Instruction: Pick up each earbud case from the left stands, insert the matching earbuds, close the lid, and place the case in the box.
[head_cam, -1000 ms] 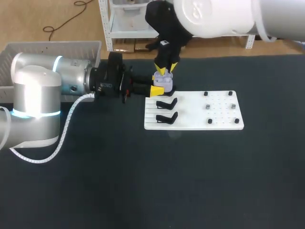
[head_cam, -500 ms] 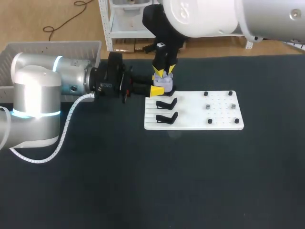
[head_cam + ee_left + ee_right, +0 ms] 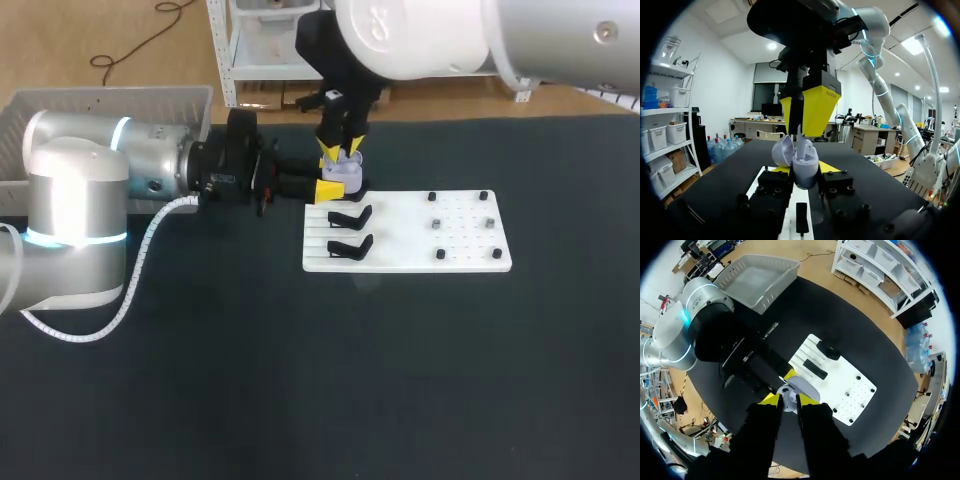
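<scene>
Left end effector [image 3: 332,186] clamps the open lilac case [image 3: 802,162] at the board's [image 3: 400,250] far left corner. Right end effector [image 3: 343,150], pinched narrow on an earbud [image 3: 800,137], hangs directly above. Best lowered straight, stem lined with its socket, then released gently

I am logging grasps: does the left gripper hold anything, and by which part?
Yes. The left gripper is shut on the open earbud case, at two sides of its lower body; the lid is free.
</scene>
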You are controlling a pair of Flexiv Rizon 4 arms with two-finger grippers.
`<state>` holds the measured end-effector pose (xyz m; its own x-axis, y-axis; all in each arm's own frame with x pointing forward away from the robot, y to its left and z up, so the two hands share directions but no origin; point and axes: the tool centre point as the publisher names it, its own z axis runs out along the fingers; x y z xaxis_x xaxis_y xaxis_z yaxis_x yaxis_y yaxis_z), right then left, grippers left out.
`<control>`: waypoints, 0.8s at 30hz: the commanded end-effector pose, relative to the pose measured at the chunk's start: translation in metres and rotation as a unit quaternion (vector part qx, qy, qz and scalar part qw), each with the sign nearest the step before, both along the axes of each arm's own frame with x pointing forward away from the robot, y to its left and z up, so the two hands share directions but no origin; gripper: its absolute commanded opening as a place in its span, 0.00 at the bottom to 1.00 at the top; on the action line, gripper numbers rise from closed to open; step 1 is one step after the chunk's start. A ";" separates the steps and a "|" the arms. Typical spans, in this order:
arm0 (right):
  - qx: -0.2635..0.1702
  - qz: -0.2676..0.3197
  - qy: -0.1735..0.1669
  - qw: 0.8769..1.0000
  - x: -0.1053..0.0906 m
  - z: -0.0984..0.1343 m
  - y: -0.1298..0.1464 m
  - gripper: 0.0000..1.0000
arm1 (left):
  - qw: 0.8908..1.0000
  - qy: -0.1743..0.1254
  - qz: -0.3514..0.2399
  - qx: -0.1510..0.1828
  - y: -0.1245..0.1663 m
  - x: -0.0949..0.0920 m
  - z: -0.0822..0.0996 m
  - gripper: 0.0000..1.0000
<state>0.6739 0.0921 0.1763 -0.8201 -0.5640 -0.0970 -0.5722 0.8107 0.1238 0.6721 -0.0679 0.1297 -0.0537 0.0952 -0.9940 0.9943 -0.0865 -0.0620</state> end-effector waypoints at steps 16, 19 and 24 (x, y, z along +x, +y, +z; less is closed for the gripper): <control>-0.003 -0.001 0.006 1.000 0.002 -0.009 0.002 0.00 | 1.000 -0.001 0.000 -0.001 0.000 0.000 0.000 0.00; -0.004 0.001 0.007 1.000 0.002 -0.011 0.002 0.07 | 1.000 -0.001 0.000 -0.001 0.000 0.000 0.000 0.00; -0.004 0.004 0.008 1.000 0.000 -0.008 0.000 1.00 | 1.000 -0.001 0.000 -0.001 0.000 0.000 0.000 0.00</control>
